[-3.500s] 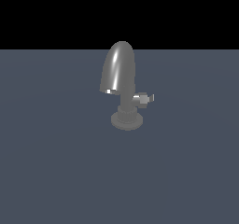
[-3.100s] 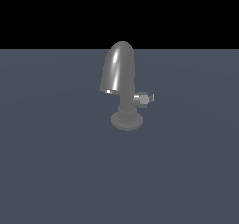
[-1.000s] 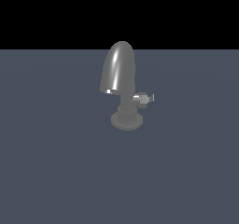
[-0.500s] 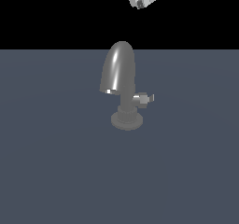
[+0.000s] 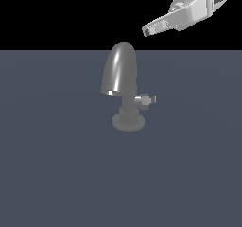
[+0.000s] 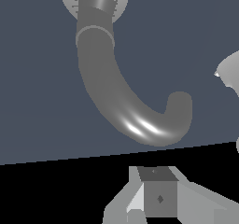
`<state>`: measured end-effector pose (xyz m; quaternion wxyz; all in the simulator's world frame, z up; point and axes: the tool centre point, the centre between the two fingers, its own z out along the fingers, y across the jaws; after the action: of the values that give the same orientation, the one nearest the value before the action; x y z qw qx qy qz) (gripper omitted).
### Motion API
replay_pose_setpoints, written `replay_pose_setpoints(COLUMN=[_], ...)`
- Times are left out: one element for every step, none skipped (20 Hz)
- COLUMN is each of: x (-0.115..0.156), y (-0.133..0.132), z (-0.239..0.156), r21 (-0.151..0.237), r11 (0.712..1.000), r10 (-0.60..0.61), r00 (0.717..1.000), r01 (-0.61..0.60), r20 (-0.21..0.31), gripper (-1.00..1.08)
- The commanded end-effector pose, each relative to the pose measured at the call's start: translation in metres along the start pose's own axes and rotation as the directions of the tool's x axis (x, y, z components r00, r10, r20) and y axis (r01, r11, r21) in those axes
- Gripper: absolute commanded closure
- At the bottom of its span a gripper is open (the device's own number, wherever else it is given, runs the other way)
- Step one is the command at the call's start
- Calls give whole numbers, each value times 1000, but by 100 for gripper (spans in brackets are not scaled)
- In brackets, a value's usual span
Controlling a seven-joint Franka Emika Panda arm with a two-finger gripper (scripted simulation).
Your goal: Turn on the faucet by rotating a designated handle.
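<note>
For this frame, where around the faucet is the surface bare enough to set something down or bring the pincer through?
The grey surface is bare on every side of the faucet: a wide stretch in front of its base and open areas to the exterior view's left and right. The only tight spot is beside the stem, where the handle juts out. The pincer hangs above, touching nothing.

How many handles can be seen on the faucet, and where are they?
1. The handle juts sideways from the stem of the faucet, toward the exterior view's right, just above the round base. Another handle on the far side could be hidden by the stem.
</note>
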<state>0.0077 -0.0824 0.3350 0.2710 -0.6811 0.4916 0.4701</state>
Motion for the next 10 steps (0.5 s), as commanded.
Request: replay_pose_setpoints(x=[17, 23, 30, 37, 44, 50, 57, 64, 71, 78], y=[-4, -5, -6, -7, -8, -8, -9, -9, -9, -9], z=[0, 0, 0, 1, 2, 2, 4, 5, 6, 8], r21=[27, 37, 46, 55, 63, 71, 79, 85, 92, 97], r11=[998, 996, 994, 991, 987, 983, 978, 972, 966, 959], r10=[54, 74, 95, 115, 135, 155, 174, 193, 212, 231], r00=[997, 994, 990, 985, 979, 972, 965, 956, 946, 935], r01=[-55, -78, -100, -123, -146, -169, -193, -217, -241, -265], r20=[58, 80, 103, 127, 150, 174, 198, 222, 246, 271], gripper=[108, 108, 108, 108, 108, 108, 108, 108, 108, 108])
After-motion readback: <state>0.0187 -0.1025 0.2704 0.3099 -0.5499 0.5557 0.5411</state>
